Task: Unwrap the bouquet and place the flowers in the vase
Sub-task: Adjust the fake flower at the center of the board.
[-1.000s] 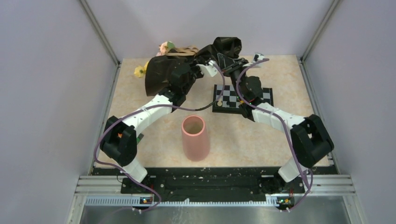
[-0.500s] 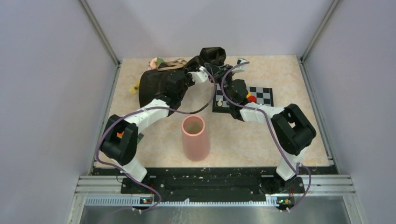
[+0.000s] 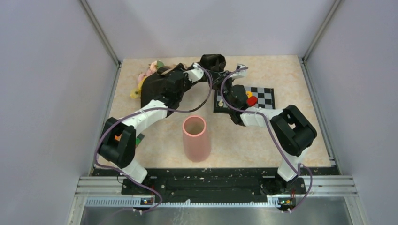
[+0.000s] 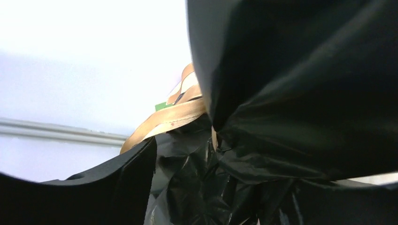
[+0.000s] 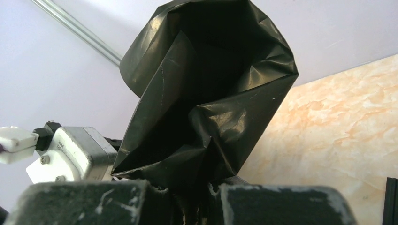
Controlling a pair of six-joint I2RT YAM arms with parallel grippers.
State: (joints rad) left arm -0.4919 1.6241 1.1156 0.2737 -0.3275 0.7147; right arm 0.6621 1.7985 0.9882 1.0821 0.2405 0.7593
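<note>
The right claw [image 5: 213, 190] is squeezed tight on a fold of the black paper [image 5: 206, 93], which puffs up above it like a bag. The left claw [image 3: 201, 71] is pushed into the same paper. It is open wide, though dark shapes fill its own camera. Both claws are behind the vase [image 3: 195, 138], well apart from it.

The bouquet [image 3: 157, 86] is behind the vase and off to its left. The flowers [image 3: 143, 79] poke out at the end farthest from the vase. The tan ribbon [image 4: 171, 117] sits in loops against the paper, so I think the wrap is not yet off. The vase stands upright and no flowers are in it. The job looks to be in its first part. The paper must come off, and then the flowers must go into the vase.

The top camera shows the whole bouquet, the vase, and a checkered board [image 3: 265, 96] with a red block [image 3: 252, 100] behind the vase to its right. It does not show the claw tips. The right wrist camera shows the pinch on the paper up close. Only the left wrist camera shows the ribbon clearly, with a bit of green beside it.
</note>
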